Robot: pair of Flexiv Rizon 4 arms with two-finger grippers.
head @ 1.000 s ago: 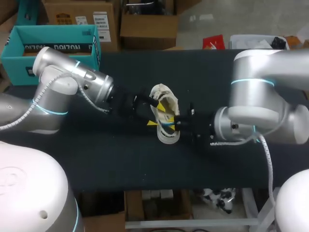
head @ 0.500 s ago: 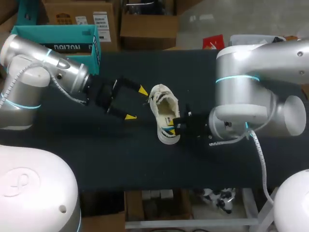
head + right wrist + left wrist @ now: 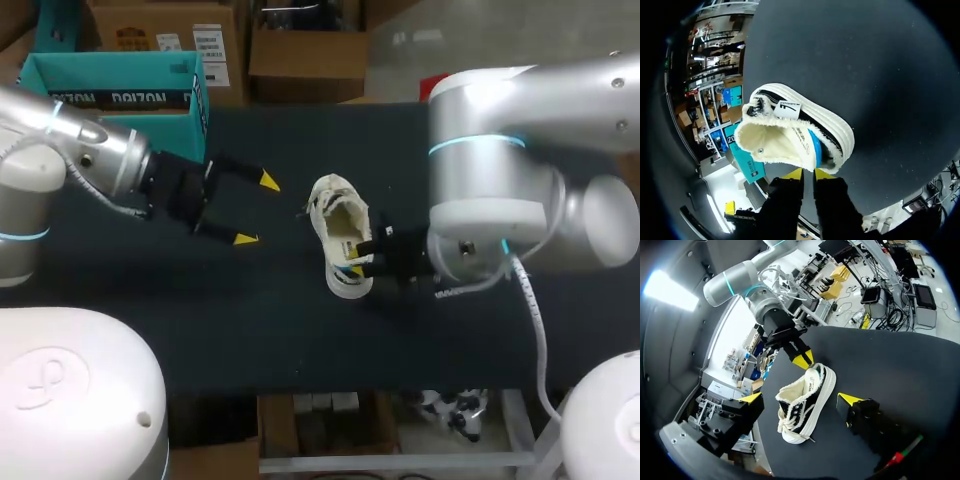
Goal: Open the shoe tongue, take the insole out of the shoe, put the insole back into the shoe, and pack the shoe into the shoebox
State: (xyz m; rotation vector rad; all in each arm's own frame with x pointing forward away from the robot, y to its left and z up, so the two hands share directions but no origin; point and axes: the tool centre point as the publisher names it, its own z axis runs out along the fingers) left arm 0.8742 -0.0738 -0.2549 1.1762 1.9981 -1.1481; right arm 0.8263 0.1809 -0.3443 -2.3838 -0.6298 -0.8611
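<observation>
Black table [image 3: 250, 330]; white shoe [image 3: 340, 235] atop

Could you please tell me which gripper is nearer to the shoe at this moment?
Right. The right gripper is shut on the heel of the shoe; the left gripper hangs open on the opposite side, not touching it.

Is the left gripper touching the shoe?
Apart. The head view shows bare table between the open left gripper and the shoe.
</observation>
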